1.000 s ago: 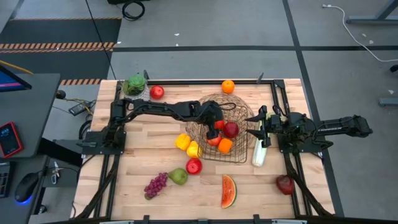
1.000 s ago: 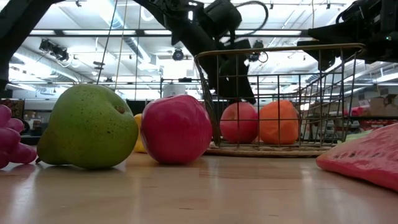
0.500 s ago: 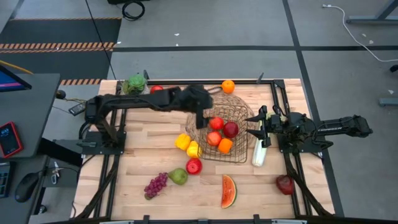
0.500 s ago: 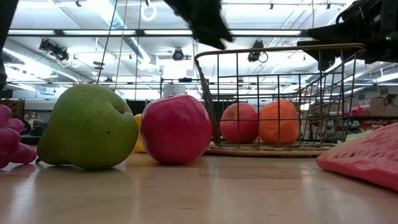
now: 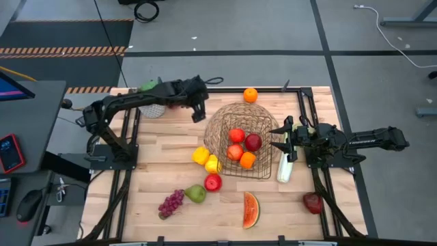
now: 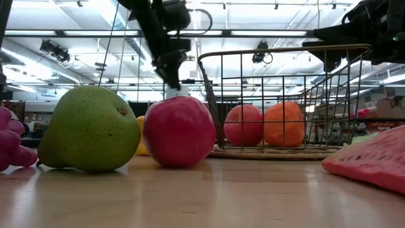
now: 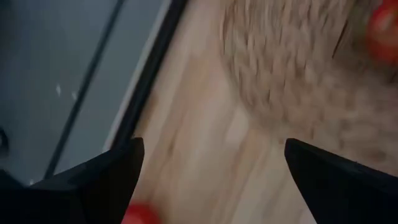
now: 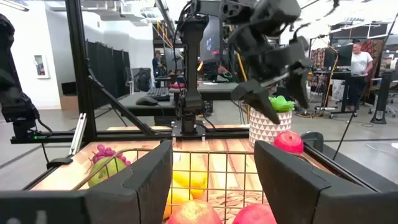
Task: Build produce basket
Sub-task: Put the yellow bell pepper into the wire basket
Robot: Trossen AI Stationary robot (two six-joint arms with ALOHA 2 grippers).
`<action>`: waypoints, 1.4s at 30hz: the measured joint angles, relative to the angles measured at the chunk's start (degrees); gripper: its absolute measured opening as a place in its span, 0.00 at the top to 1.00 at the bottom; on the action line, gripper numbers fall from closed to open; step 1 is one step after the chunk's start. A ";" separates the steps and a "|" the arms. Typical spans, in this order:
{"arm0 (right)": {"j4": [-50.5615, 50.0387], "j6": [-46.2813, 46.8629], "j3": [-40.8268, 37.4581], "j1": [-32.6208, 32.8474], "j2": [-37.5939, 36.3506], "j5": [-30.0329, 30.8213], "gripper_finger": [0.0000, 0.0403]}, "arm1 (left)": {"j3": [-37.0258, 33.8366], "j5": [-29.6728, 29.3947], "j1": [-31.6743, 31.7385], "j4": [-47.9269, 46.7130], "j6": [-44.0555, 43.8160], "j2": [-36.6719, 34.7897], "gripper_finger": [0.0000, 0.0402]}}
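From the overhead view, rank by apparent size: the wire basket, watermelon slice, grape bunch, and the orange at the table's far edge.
1. Rectangular dark wire-mesh basket, by far the largest.
2. Red watermelon slice and purple grape bunch: too alike in extent to rank.
3. Lone orange at the far edge, the smallest.

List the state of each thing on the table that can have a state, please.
basket: upright, holding four fruits.
left gripper: open, empty, beside the basket.
right gripper: partly open, empty, beside the basket.
watermelon slice: lying flat on the table.
celery stalk: lying outside the basket.
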 joint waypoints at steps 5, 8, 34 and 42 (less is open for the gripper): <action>0.02 0.00 0.00 0.01 -0.02 0.00 0.43 | -0.09 9.68 0.11 -10.27 -0.79 -0.03 0.01; 0.00 0.02 0.00 0.02 -0.02 0.00 0.43 | -0.09 19.43 -1.91 -14.90 -1.14 -0.11 0.01; 0.00 0.02 0.00 0.00 0.00 0.02 0.43 | -12.09 16.69 -22.82 2.33 16.35 0.31 0.01; 0.00 0.00 0.00 0.02 0.00 0.00 0.43 | -12.09 16.52 -23.52 4.05 19.67 4.43 0.01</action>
